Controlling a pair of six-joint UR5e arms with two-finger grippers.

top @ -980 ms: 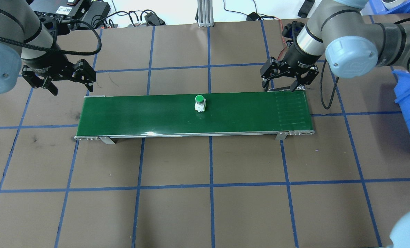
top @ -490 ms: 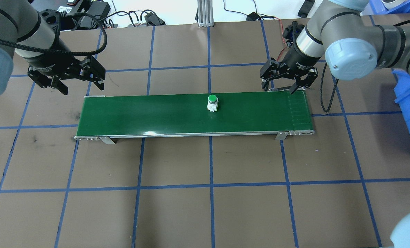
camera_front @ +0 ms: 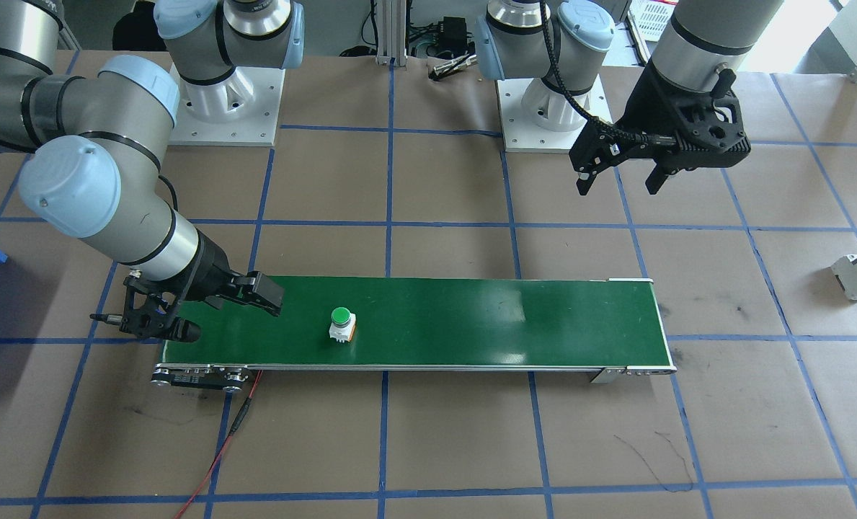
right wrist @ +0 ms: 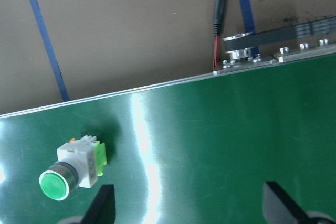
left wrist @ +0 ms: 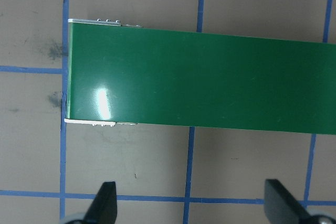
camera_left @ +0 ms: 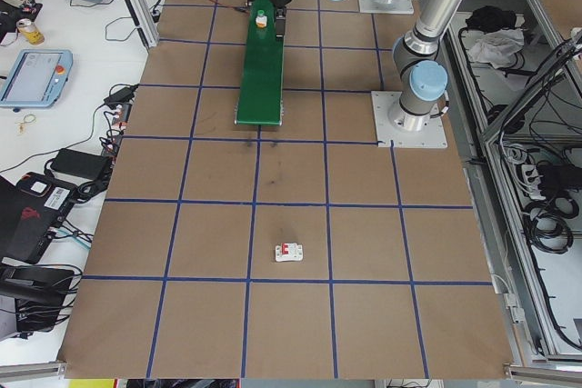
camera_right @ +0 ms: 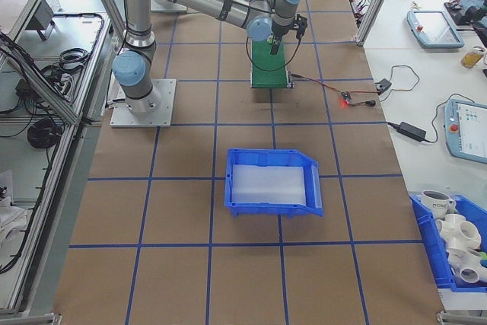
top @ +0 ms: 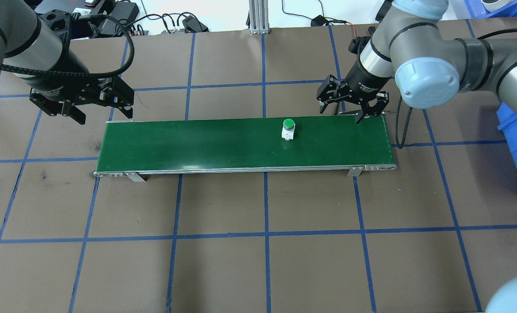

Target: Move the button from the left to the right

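Green belt (top: 197,143) is lying across the table's far half, carrying the button (top: 288,128) upright near its far edge, right of the middle. Right gripper (top: 349,108) is hanging released and empty over the belt's far-right corner, waiting for pickup; next move calls for straddling the cap. Left gripper (top: 84,104) is sitting released, empty, beyond the far-left corner.

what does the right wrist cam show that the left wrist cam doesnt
Only the right wrist view shows the button, with its green cap and white body, standing on the belt near the right gripper, plus a pulley and black belt drive with a red wire. Only the left wrist view shows the conveyor's bare end and the left gripper. Both show the green conveyor belt, brown table with blue tape lines, and open fingers.
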